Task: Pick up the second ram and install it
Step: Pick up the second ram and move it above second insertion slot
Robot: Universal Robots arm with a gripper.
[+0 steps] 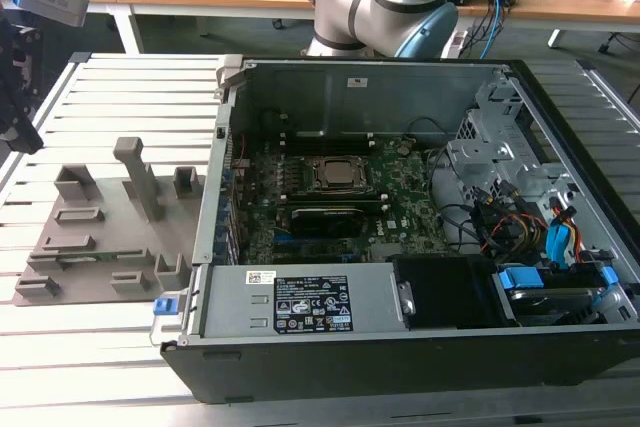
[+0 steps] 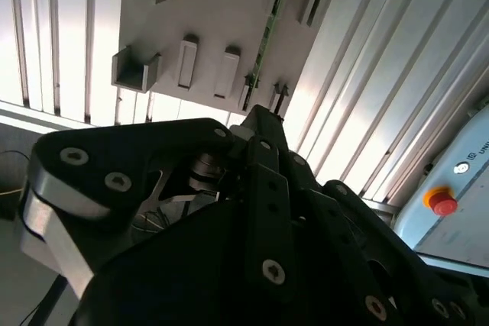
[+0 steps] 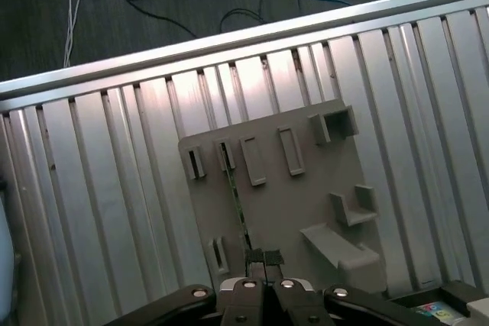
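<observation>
Starting at the exterior view's left, my gripper hangs above the grey holder tray, well apart from the open computer case further right. In the first wrist view the two pads sit pressed together with nothing between them. The seam between them is hard to read, so I'd call the gripper closed and empty rather than swear to it.

The second ram stands on edge in the tray as a thin green line running between two slotted posts. It has not been lifted. Its long axis points almost straight at the fingertips, and the near end lies just beside them, slightly toward the posts. The gripper is therefore over one end of the stick, not its middle. The pads' closing direction runs across the stick's thin faces, which I judge to be the right alignment for a grasp.

To the right, inside the case, sits the motherboard, far from the stick.
</observation>
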